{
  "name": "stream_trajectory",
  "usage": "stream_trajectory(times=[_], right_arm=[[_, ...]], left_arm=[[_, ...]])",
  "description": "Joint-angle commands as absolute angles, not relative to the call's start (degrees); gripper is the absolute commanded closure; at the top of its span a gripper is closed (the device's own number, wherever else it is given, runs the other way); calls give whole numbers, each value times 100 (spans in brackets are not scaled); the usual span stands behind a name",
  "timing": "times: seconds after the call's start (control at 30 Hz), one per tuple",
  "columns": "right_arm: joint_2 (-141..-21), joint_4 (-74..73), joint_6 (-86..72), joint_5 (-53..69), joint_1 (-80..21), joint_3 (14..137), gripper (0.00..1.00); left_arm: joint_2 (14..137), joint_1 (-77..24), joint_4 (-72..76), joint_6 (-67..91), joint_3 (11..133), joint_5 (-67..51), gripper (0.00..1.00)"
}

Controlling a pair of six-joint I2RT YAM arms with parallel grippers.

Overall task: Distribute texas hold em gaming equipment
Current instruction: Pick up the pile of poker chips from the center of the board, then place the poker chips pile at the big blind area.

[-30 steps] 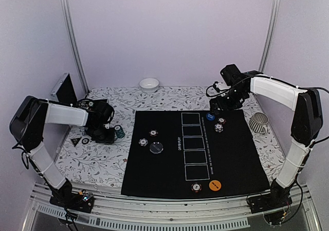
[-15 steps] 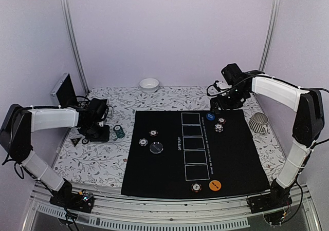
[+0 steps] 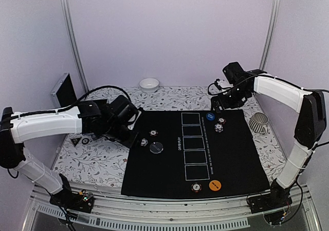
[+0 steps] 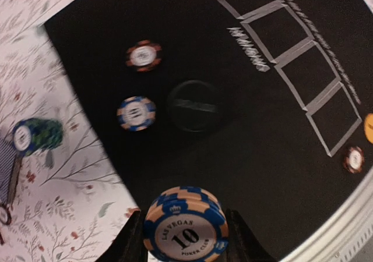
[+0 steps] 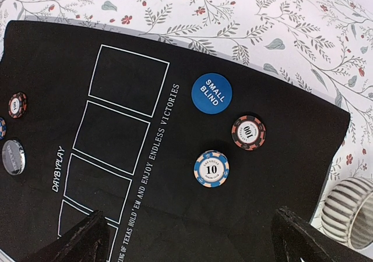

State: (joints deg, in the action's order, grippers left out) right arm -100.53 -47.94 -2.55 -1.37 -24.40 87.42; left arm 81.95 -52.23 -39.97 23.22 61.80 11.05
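While left gripper (image 3: 129,133) clamps a blue-orange 10 chip (image 4: 185,228) and right gripper (image 5: 192,239) gapes empty, mat (image 4: 262,157) looks part-stocked, green chip stack (image 4: 38,135) off it.

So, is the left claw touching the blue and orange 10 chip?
Touching. The left wrist view shows the left claw shut on the 10 chip, both fingers pressed against its edge.

even soft light, left wrist blurred

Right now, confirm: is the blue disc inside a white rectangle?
No, the blue disc lies on the mat beside a rectangle, outside its outline.
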Motion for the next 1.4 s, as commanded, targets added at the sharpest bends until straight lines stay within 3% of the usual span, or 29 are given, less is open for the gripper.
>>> stream_trajectory(times=[0.0,0.2,0.4,0.8,1.3,1.37], right_arm=[[-9777,-4727,-291,-58,-2467,8613,1],[-9706,-4705,-308,0,-2463,8477,1],[-9694,-4686,-306,38,-2461,8424,1],[-9764,-4679,-334,88,-2462,8406,1],[-9747,-4680,-316,132,-2462,8424,1],[-9747,-4680,-316,140,-2462,8429,1]], left_arm=[[8746,-6347,-3694,1816,6560,706,100],[9961,-7363,-2785,846,7038,489,100],[10829,-7448,-2306,317,7286,-61,100],[11125,-7551,-2085,26,7310,-601,100],[11808,-7576,-2742,-255,7532,-31,100],[11762,-7575,-2771,-248,7541,-38,81]])
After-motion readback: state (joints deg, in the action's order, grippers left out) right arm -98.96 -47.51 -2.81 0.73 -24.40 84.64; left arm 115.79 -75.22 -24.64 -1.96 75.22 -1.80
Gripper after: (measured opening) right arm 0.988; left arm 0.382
